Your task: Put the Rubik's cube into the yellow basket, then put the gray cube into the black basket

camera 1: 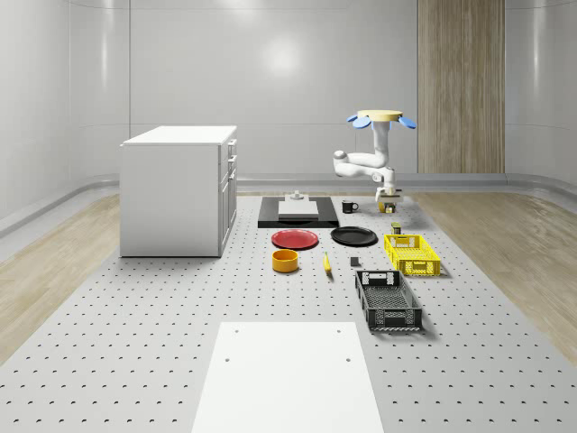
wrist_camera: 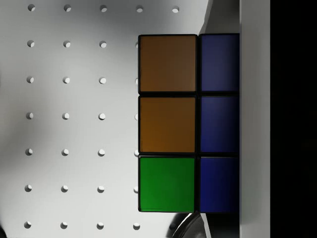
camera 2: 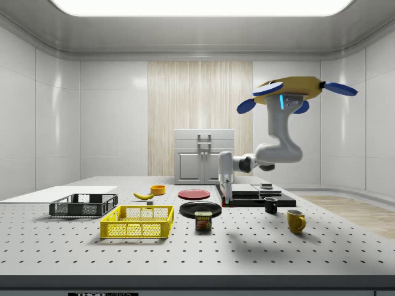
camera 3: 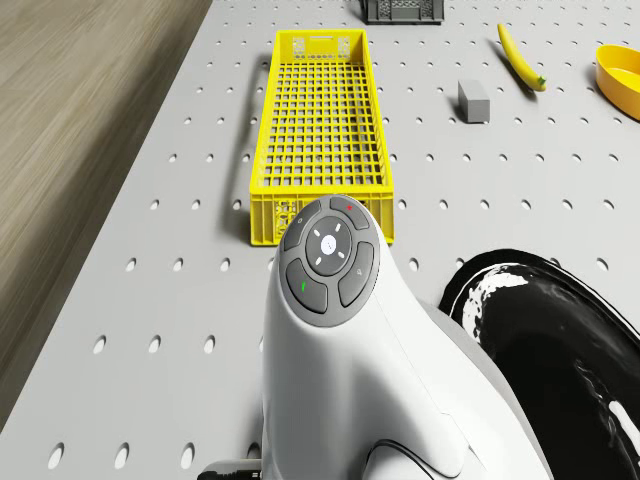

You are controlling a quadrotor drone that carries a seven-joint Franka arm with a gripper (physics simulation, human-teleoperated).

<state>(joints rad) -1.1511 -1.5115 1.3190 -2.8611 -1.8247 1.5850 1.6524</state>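
Orange, green and blue tiles of the Rubik's cube (wrist_camera: 188, 124) sit clamped between the gripper (camera 2: 226, 192) fingers at centre frame; judged rigid, light, slick-faced, best held on opposite flat faces.

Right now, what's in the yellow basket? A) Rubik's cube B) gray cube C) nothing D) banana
C: in the drone view the yellow basket shows only bare mesh; the gray cube sits on the table beside it, the banana lies farther off, and the Rubik's cube fills the wrist view close against the gripper, over the table rather than the basket.
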